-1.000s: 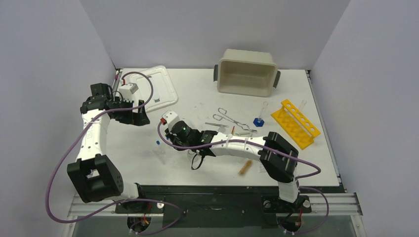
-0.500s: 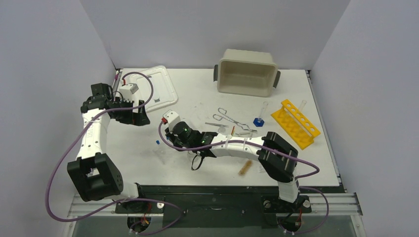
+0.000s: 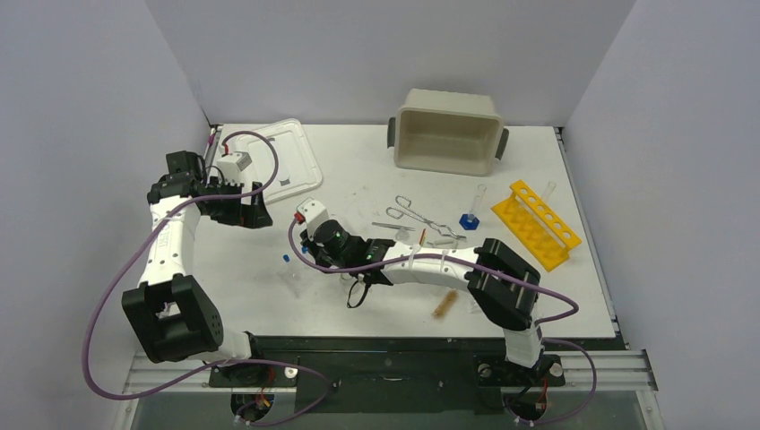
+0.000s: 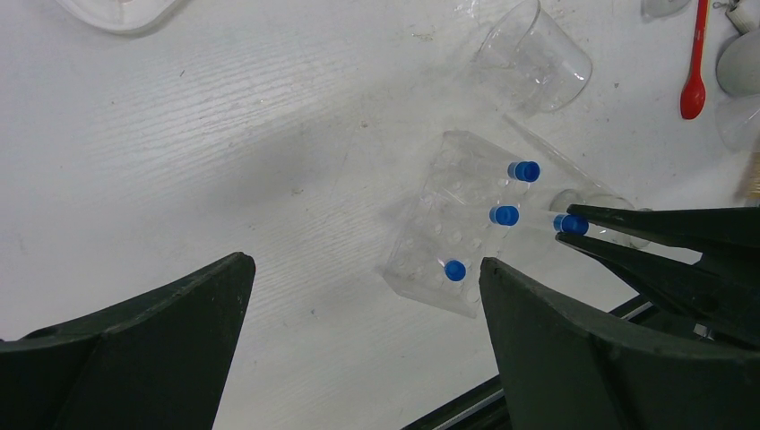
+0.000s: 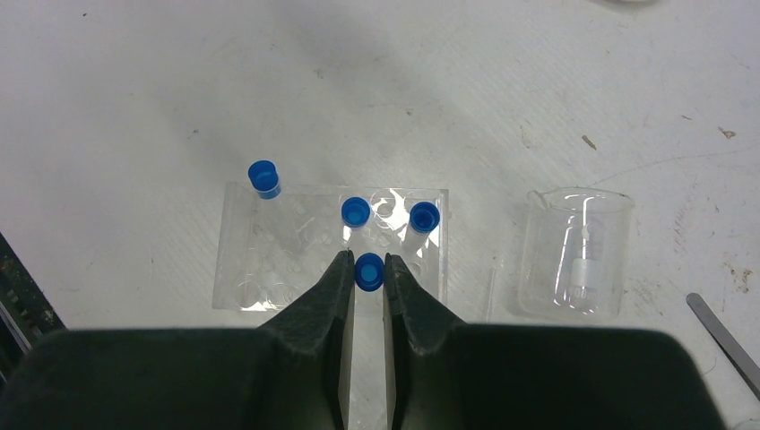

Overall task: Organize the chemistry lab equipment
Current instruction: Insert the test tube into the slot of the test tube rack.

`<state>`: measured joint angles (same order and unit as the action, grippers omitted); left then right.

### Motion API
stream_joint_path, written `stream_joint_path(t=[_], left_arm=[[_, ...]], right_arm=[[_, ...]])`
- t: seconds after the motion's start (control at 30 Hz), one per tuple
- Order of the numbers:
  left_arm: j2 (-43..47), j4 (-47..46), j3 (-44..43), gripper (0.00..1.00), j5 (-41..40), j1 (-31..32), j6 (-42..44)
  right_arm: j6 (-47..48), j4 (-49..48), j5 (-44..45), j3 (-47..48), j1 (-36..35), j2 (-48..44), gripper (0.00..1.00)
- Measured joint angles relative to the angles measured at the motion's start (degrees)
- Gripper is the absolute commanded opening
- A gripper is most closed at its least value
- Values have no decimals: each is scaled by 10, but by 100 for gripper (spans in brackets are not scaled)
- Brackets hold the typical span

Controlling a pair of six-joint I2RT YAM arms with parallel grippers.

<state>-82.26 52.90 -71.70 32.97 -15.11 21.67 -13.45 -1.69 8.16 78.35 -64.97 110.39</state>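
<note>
The right gripper [image 5: 367,258] has shifted very slightly with its blue-capped tube [image 5: 368,272].

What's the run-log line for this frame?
right gripper: shut on blue-capped tube | at: clear rack | rack holds: three capped tubes | left gripper: open, empty

The table [image 3: 358,170] is white with small dark specks, and every tube [image 5: 356,212] is clear with a blue cap, as clear as its rack [image 5: 260,260]. The other rack [image 3: 535,224] is yellow, the tub [image 3: 446,134] is beige and the spatula [image 4: 692,85] is red.
</note>
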Motion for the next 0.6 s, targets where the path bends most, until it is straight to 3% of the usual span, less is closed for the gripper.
stream_joint_path(t=[0.6], left_arm=[[0,0,0,97,0,0,0]], right_arm=[[14,-14,2,-17,-19,-10,0]])
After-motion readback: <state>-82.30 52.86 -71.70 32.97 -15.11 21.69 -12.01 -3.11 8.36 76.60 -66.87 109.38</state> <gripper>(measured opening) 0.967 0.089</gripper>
